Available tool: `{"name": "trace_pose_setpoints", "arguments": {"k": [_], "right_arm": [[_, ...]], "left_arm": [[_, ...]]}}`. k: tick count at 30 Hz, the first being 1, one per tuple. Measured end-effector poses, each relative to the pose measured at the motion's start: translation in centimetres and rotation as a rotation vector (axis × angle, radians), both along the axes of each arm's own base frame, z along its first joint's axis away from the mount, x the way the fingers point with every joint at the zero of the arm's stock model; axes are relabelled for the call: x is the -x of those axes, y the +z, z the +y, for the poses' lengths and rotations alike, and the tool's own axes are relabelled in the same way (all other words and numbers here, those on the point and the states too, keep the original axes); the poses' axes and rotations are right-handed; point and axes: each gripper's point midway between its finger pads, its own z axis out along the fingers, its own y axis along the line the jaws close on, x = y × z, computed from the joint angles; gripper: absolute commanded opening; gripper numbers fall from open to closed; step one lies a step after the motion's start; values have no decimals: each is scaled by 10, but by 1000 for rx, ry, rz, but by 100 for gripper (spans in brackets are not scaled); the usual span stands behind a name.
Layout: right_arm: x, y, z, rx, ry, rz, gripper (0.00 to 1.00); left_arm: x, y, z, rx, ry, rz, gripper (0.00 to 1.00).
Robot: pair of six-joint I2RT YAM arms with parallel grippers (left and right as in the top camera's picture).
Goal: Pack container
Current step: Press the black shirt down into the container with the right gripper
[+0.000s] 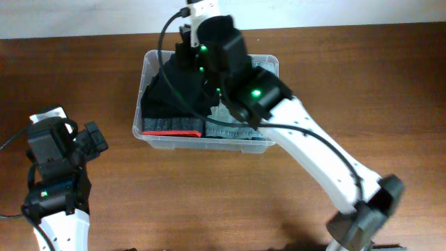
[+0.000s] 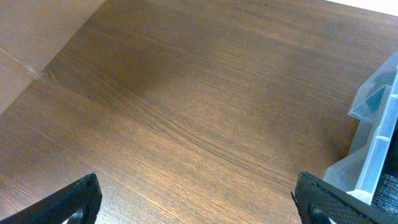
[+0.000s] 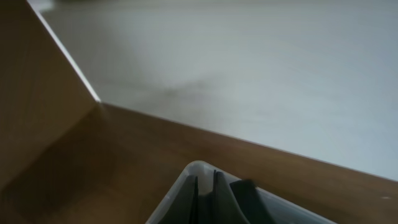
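Observation:
The clear plastic container (image 1: 267, 63) stands at the back middle of the table. It holds dark folded clothes: a black garment (image 1: 167, 97), a piece with a red band (image 1: 174, 132) and grey-blue fabric (image 1: 230, 125). My right gripper (image 1: 184, 50) reaches over the container's far left corner. In the right wrist view its fingers (image 3: 205, 199) are pressed close together high above the container's corner (image 3: 177, 183), with black cloth (image 3: 249, 199) beside and between them. My left gripper (image 1: 96, 141) is open and empty over bare table, left of the container; its wide-apart fingers (image 2: 199, 199) frame the wood, with the container's corner (image 2: 373, 137) at the right edge.
The right arm's white link (image 1: 327, 167) crosses the table from the front right to the container. A pale wall (image 3: 249, 68) runs behind the table's back edge. Brown wooden table (image 2: 186, 93) lies between the left gripper and the container.

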Motion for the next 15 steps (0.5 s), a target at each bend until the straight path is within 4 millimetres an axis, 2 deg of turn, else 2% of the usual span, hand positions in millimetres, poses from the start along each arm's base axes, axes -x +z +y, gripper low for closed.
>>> {"name": "trace_pose_setpoints", "arguments": {"k": [7, 11, 15], "right_arm": [[-44, -83, 42, 7, 21, 20, 4], [-57, -124, 53, 23, 26, 42, 4], [-69, -151, 52, 34, 14, 58, 4]], "left_arm": [[0, 0, 0, 0, 0, 0, 99], [0, 0, 0, 0, 0, 1, 99], [0, 0, 0, 0, 0, 1, 99]]}}
